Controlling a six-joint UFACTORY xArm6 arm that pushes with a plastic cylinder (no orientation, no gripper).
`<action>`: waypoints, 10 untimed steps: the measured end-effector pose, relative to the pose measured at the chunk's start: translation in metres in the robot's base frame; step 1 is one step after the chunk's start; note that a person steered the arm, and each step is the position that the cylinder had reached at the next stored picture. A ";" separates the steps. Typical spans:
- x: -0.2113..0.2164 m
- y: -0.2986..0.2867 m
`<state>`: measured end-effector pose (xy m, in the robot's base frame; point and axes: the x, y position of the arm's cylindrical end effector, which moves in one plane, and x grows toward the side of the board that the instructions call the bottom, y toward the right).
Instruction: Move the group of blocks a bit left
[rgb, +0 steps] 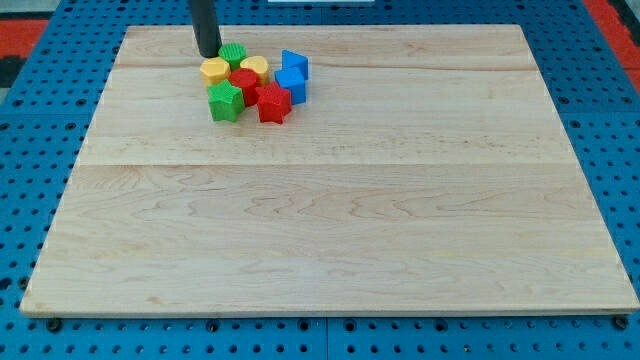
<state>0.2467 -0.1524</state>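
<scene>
The tool is a plain dark rod with nothing to open or grasp; its tip (208, 54) rests on the wooden surface (330, 220) near the view's top. Just beside it, toward the view's bottom, sits a yellow block (214, 69), and to its right a green cylinder (233, 53). Past these cluster a second yellow block (254, 67), a red block (244, 83), a green star (226, 101) and a red star (273, 103). Farthest right lie two blue blocks (292, 78).
</scene>
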 end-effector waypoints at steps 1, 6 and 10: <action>0.001 -0.007; 0.013 -0.041; 0.025 -0.035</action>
